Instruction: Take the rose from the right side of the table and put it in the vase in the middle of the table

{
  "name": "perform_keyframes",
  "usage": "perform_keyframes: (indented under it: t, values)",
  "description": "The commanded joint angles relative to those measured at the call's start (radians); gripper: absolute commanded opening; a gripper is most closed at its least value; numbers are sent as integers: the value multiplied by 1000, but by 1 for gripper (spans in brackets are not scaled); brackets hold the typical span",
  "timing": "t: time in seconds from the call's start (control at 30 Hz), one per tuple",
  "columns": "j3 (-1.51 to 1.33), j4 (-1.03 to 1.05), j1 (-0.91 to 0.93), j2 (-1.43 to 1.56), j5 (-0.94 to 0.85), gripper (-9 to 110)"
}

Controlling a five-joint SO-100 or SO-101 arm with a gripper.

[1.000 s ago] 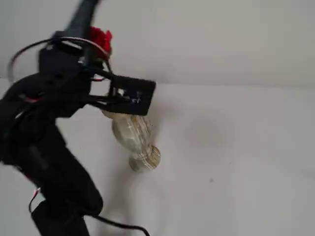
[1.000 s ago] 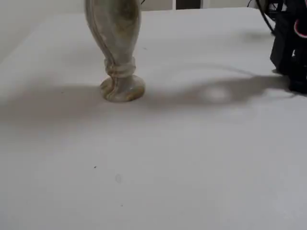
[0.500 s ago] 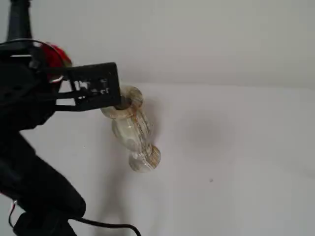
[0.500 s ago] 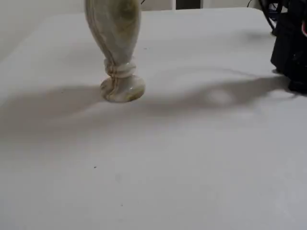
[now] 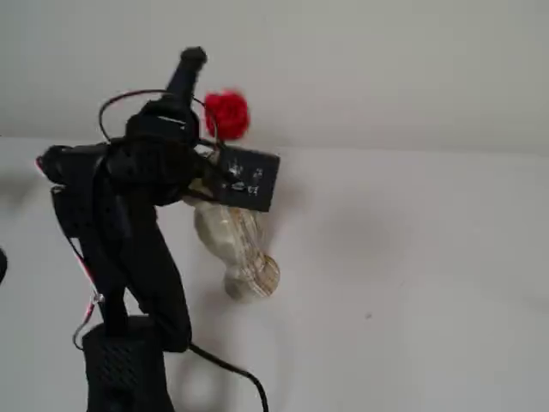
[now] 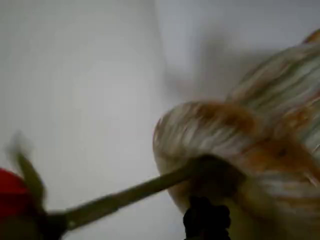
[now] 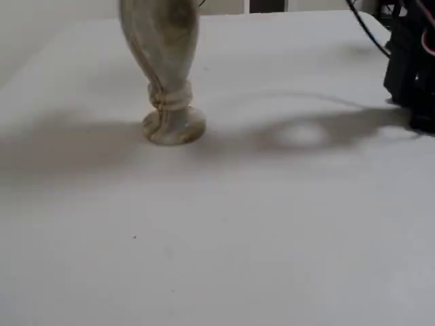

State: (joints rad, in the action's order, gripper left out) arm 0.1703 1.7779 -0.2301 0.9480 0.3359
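Note:
The cream marble vase point(image 5: 233, 245) stands upright on the white table point(image 5: 412, 275); its lower body and foot also show in a fixed view point(image 7: 166, 75). My gripper point(image 5: 202, 159) hangs right over the vase's mouth and hides it. The rose's red bloom point(image 5: 226, 114) sticks up just beside the gripper. In the blurred wrist view the rose's stem point(image 6: 125, 196) runs from the bloom point(image 6: 10, 195) at lower left into the vase's mouth point(image 6: 210, 150). A black bit of the gripper point(image 6: 205, 220) shows just below the stem. How the jaws stand is hidden.
The black arm and its base point(image 5: 120, 360) stand left of the vase, with a cable trailing along the table's front. The arm's base point(image 7: 411, 68) is at the right edge in a fixed view. White table surface point(image 7: 272, 238) stretches around the vase.

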Motion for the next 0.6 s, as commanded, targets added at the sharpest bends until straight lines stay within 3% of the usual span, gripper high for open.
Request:
perform_keyframes:
  t: [0.0,0.27,0.57]
  values:
    - [38,25,-41,-3,-46,66]
    - [40,29,-78,209,-207,65]
    - [-38,31,-107,600,-359,55]
